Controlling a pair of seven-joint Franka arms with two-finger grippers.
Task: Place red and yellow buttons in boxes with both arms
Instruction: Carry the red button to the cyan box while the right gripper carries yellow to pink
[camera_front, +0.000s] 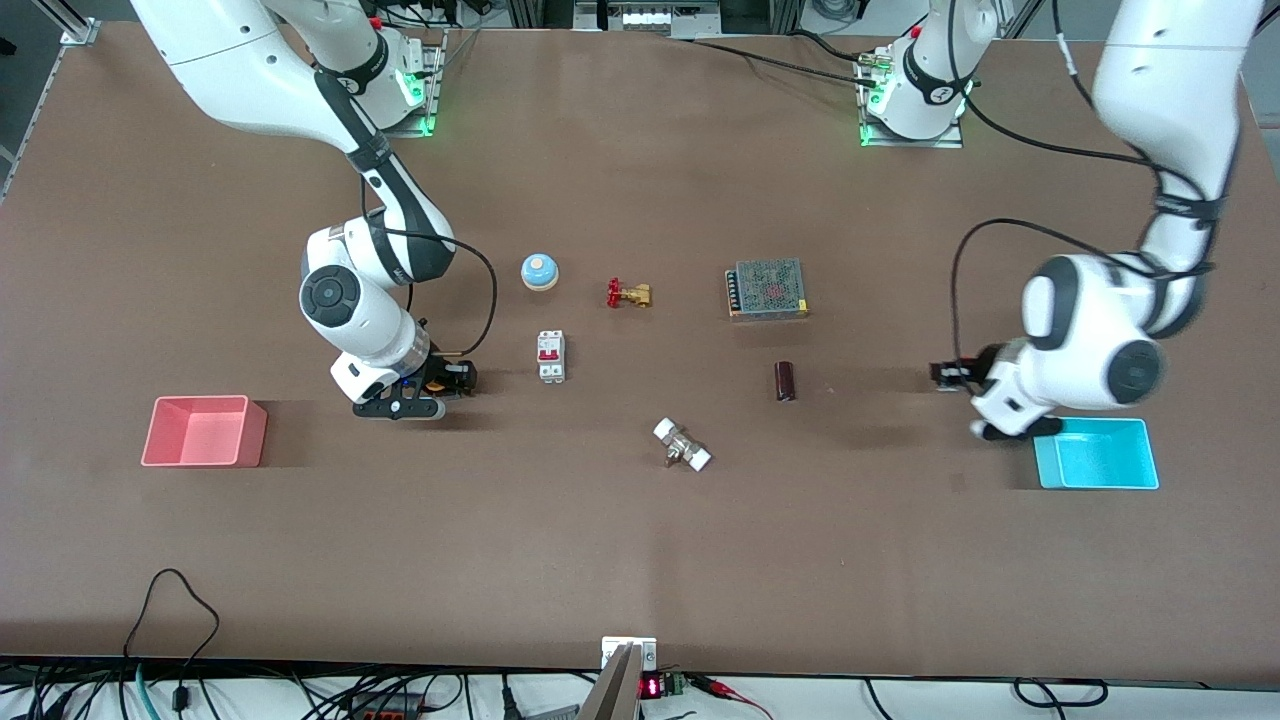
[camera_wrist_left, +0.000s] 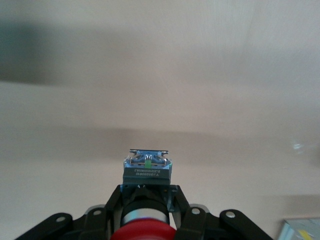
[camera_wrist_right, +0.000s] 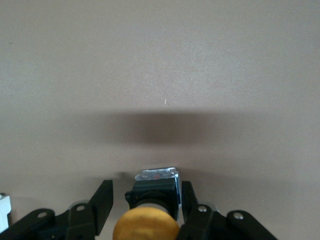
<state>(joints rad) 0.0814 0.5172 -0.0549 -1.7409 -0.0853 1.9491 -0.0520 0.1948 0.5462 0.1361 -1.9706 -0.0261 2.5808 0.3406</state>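
Note:
My left gripper (camera_front: 950, 374) is shut on the red button (camera_front: 941, 372), low over the table beside the cyan-blue box (camera_front: 1100, 458). In the left wrist view the fingers (camera_wrist_left: 116, 200) press both sides of the button's black body (camera_wrist_left: 147, 172), and a corner of the cyan-blue box (camera_wrist_left: 300, 231) shows. My right gripper (camera_front: 445, 380) is open and low on the table, its jaws straddling the yellow button (camera_front: 435, 383), which lies on the table. In the right wrist view the yellow button (camera_wrist_right: 146, 227) sits between the fingers (camera_wrist_right: 102, 199) with a gap on one side. The pink-red box (camera_front: 250, 436) stands beside the right gripper, toward the right arm's end.
In the middle of the table are a blue dome bell (camera_front: 539, 271), a brass valve with a red handle (camera_front: 628, 294), a white circuit breaker (camera_front: 550, 356), a metal mesh-topped unit (camera_front: 768, 288), a dark cylinder (camera_front: 785, 381) and a white-ended fitting (camera_front: 682, 444).

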